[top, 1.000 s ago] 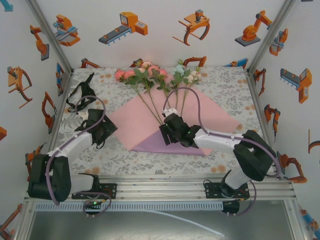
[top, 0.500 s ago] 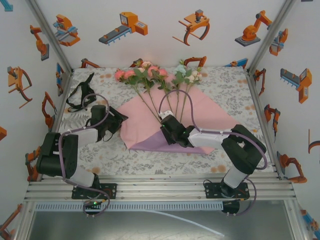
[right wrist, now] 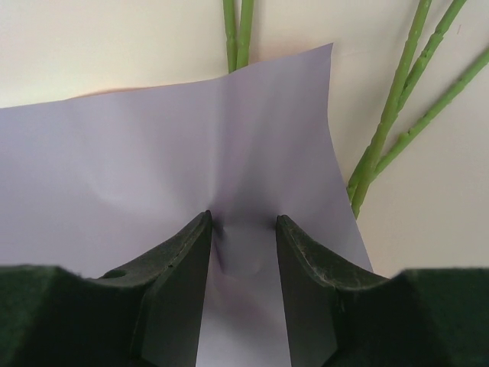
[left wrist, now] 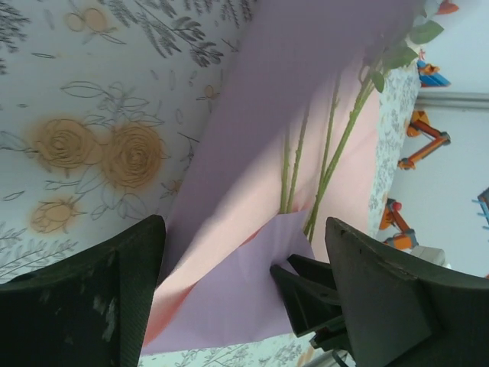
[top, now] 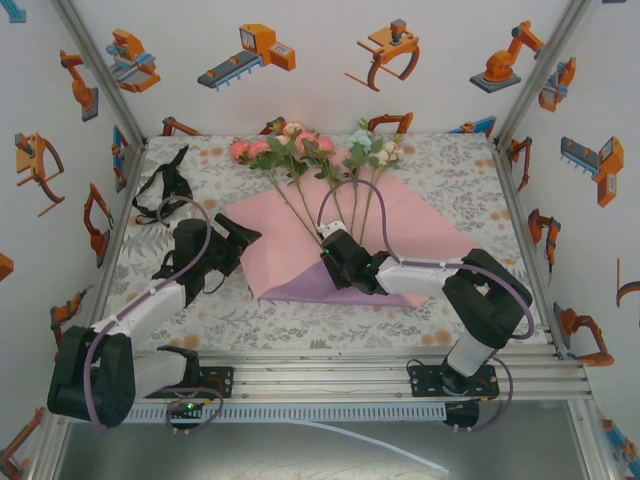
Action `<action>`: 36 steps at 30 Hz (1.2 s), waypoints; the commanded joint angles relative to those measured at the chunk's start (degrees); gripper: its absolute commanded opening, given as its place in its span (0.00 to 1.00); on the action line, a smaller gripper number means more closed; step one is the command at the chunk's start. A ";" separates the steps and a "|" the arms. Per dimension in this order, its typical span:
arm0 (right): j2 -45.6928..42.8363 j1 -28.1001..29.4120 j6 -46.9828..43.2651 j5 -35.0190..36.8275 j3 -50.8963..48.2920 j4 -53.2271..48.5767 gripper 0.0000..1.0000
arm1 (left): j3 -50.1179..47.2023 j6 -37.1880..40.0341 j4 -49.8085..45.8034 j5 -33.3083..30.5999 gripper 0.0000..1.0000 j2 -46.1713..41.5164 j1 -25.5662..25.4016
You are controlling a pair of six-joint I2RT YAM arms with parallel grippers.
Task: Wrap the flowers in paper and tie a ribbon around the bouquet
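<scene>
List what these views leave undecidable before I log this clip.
- Stalk ends of the flowers: right wrist view, hidden under the folded paper flap.
- Grip of the right hand: right wrist view, paper puckers between its fingers; pinched or merely pressed, unclear.
- Lettering on the ribbon: top view, too small.
- Contact of the left hand: top view, its body covers the paper's edge.

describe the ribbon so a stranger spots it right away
Start at the floral-patterned table and go to its far left corner, left of the pink paper. The ribbon is the thin strip lying there in loose loops, black where paper and flowers are pastel.
</scene>
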 commanded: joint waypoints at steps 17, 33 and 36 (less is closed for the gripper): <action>1.03 -0.30 0.10 -0.02 -1.55 1.34 0.44 | 11.00 -2.32 -14.17 2.26 0.00 2.21 -3.23; -1.72 -0.38 -0.31 -3.18 -5.90 8.41 0.48 | 27.95 -10.57 -6.15 7.49 0.00 20.71 -13.30; -3.70 -0.40 -0.21 -4.62 -7.44 10.53 0.51 | 28.14 -11.47 -3.05 6.68 0.00 23.36 -13.68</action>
